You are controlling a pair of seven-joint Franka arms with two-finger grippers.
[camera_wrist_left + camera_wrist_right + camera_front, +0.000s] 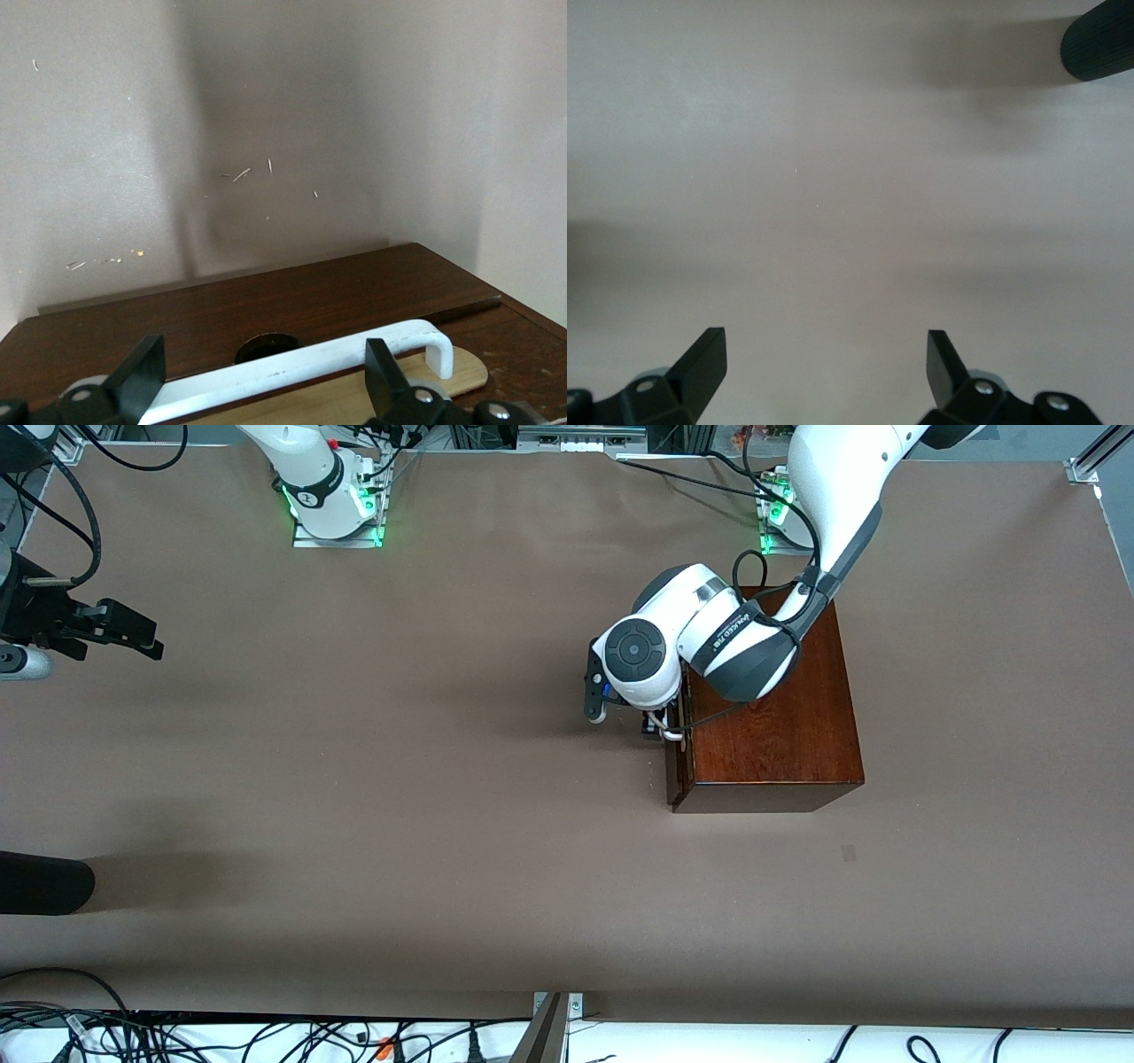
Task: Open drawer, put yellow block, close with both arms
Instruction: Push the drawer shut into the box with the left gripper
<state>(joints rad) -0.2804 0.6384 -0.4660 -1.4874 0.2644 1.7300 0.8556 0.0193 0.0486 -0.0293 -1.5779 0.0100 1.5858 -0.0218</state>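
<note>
Drawer point(679, 748) flush in mahogany box point(780, 717) toward left arm's end of tabletop point(399, 779) | white bar handle point(301, 367) between spread fingers point(385, 376) of left end effector point(261, 381), ungripped | right end effector point(824, 367) waits released over right arm's tabletop edge | yellow block unseen

The left arm point(740, 642) bears small, illegible lettering.
</note>
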